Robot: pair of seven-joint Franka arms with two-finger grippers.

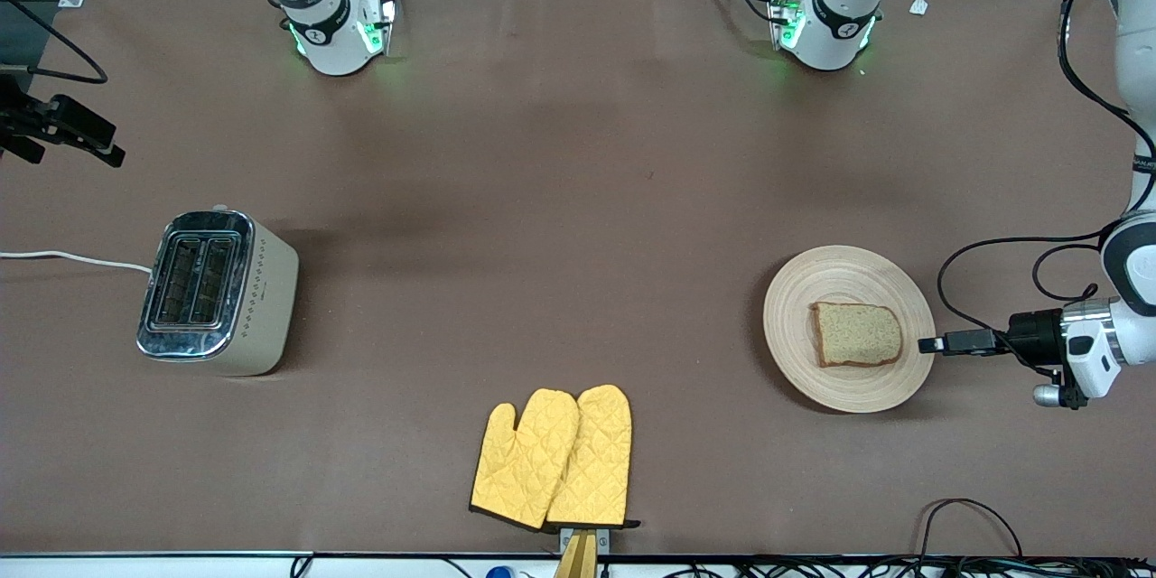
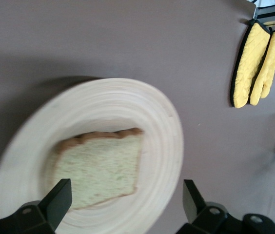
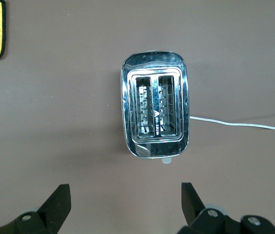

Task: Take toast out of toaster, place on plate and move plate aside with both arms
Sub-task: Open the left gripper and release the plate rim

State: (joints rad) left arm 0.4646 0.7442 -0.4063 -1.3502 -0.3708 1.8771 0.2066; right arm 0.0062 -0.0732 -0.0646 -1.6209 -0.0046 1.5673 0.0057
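The toast lies flat on the round beige plate toward the left arm's end of the table. My left gripper is in the air by the plate's rim, well above the table. In the left wrist view the left gripper is open and empty, and the toast and the plate lie in front of its fingers. My right gripper hangs in the air at the right arm's end of the table. In the right wrist view it is open and empty.
A steel-topped toaster with two empty slots stands toward the right arm's end, and it also shows in the right wrist view. Its white cord runs off the table. A pair of yellow oven mitts lies near the front edge.
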